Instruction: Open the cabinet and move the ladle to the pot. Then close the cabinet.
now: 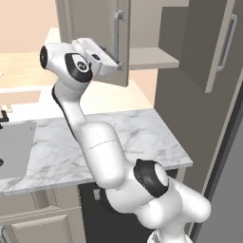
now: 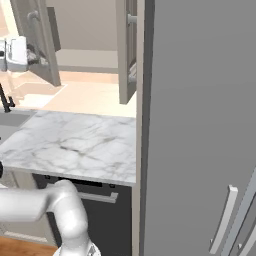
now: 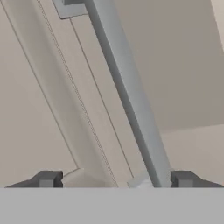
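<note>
Above the marble bench (image 1: 142,137), you have the cabinet (image 1: 147,57) with both doors swung open and its inner shelf bare where it shows.

Left base view: the left door (image 1: 102,33) stands open toward you; the pincer (image 1: 116,64) sits at the lower end of its vertical silver handle (image 1: 117,35). The right door (image 1: 216,42) hangs open against the tall dark grey unit (image 1: 190,118). A sink (image 1: 14,147) is let into the bench at the left edge.

Right base view: the pincer (image 2: 35,56) reaches the left door from the far left; a dark faucet (image 2: 6,102) stands by the sink, and a black appliance front (image 2: 95,215) sits under the bench.

Hand view: your pincer stands wide, unclenched, its two fingertips (image 3: 48,178) either side of the lower handle, gripping nothing; the right tip lies just beside the bar.
</note>
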{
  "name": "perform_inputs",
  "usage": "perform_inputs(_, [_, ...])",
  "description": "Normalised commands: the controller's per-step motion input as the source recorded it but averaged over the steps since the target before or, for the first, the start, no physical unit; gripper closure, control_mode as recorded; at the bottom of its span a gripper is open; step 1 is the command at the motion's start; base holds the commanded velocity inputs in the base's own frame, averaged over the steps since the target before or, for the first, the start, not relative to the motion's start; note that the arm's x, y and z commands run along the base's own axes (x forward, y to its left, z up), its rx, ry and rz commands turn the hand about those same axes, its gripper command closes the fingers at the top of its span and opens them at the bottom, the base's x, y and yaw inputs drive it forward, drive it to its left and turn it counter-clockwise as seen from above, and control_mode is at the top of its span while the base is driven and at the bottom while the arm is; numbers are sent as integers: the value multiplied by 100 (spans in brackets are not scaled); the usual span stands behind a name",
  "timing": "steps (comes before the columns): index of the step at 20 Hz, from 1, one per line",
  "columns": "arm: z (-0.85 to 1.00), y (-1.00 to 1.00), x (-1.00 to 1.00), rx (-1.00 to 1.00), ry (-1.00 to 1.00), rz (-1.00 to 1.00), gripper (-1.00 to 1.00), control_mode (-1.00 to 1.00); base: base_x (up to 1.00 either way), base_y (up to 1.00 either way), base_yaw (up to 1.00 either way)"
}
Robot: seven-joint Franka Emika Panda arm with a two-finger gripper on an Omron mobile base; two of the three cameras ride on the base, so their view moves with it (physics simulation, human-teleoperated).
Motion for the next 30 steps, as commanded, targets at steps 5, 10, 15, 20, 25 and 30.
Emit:
perform_inputs(5, [-33,-17,86,-7,0,62,-100,-100,0,0,0])
perform_inputs(10, [-31,-7,97,-7,0,55,-100,-100,0,0,0])
perform_inputs(15, [-26,-1,94,-7,0,52,-100,-100,0,0,0])
perform_inputs(20, [-23,-1,94,-7,0,51,-100,-100,0,0,0])
perform_inputs(25, [-20,0,53,-8,-1,45,-100,-100,0,0,0])
perform_inputs(30, [16,0,-57,-8,-4,22,-100,-100,0,0,0])
